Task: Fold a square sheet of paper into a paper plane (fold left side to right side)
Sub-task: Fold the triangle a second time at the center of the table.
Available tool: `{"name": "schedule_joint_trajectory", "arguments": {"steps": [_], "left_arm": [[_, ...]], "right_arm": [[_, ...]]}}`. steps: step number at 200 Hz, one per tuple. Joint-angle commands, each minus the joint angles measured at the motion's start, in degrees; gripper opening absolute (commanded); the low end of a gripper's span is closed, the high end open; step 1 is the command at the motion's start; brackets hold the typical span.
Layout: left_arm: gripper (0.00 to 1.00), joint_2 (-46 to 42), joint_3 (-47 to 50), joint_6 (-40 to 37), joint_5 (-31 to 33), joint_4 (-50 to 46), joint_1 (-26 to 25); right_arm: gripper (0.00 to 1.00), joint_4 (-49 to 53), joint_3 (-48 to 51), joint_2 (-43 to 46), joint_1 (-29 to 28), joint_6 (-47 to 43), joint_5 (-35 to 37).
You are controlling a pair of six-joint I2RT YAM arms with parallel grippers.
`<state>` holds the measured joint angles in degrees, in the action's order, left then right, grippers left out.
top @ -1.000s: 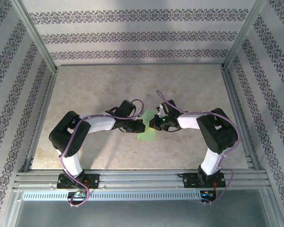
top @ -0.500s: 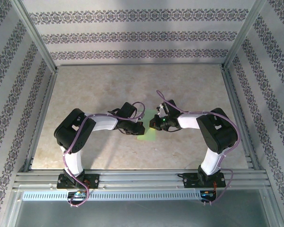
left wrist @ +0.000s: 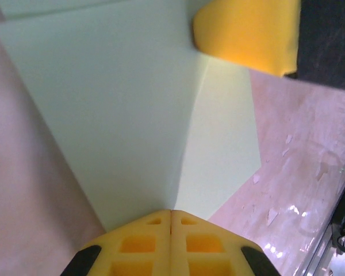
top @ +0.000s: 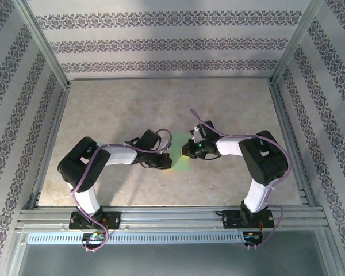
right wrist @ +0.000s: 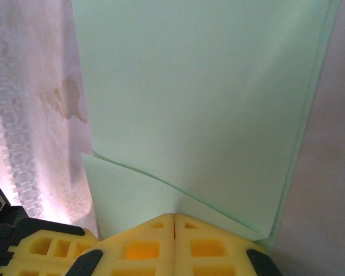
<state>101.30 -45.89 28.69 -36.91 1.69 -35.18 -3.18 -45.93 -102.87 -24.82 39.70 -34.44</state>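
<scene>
The square sheet of paper [top: 180,163] is pale green and lies partly folded at the middle of the table, between the two grippers. My left gripper [top: 168,160] is shut at its left side. In the left wrist view a raised, shaded flap of the sheet [left wrist: 121,103] runs straight into the seam of the closed left gripper [left wrist: 171,211], above a flat lighter layer. My right gripper [top: 185,150] is shut at the sheet's right side. In the right wrist view two layers of the sheet [right wrist: 201,86] meet the closed right gripper [right wrist: 173,215].
The marbled table top [top: 115,103] is boxed in by aluminium rails [top: 161,218] and patterned walls. A yellow finger of the right gripper [left wrist: 247,34] sits at the top of the left wrist view. A finger of the left gripper [right wrist: 46,250] shows low left in the right wrist view.
The left arm has drawn its gripper a little toward the near edge, and more green shows behind it. The right arm has stayed still.
</scene>
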Motion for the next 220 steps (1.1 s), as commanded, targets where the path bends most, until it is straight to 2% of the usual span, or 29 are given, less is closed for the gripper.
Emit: {"name": "schedule_joint_trajectory", "arguments": {"steps": [1,101,127,155,174,220], "left_arm": [[0.06,-0.7,3.5,-1.4,0.0,-5.3,-0.4],[0.06,-4.7,4.9,-2.2,1.5,-6.5,-0.5],[0.14,-8.0,4.2,-1.1,1.2,-5.9,0.5],[0.31,-12.4,3.8,0.2,1.0,-4.7,3.0],[0.41,-13.6,3.0,0.5,0.4,-4.2,5.4],[0.54,-10.8,-0.1,0.7,-1.1,-1.7,8.6]], "right_arm": [[0.0,6.5,1.1,-2.1,1.9,-2.3,5.8],[0.0,7.8,-2.1,-1.3,1.2,-2.6,4.6],[0.0,7.6,-4.6,0.6,0.8,-2.1,2.8],[0.19,8.0,-6.3,5.1,1.4,-2.1,2.9],[0.29,9.3,-5.6,9.0,2.5,-2.8,4.6],[0.51,12.3,0.0,21.0,6.7,-5.7,9.3]]}}
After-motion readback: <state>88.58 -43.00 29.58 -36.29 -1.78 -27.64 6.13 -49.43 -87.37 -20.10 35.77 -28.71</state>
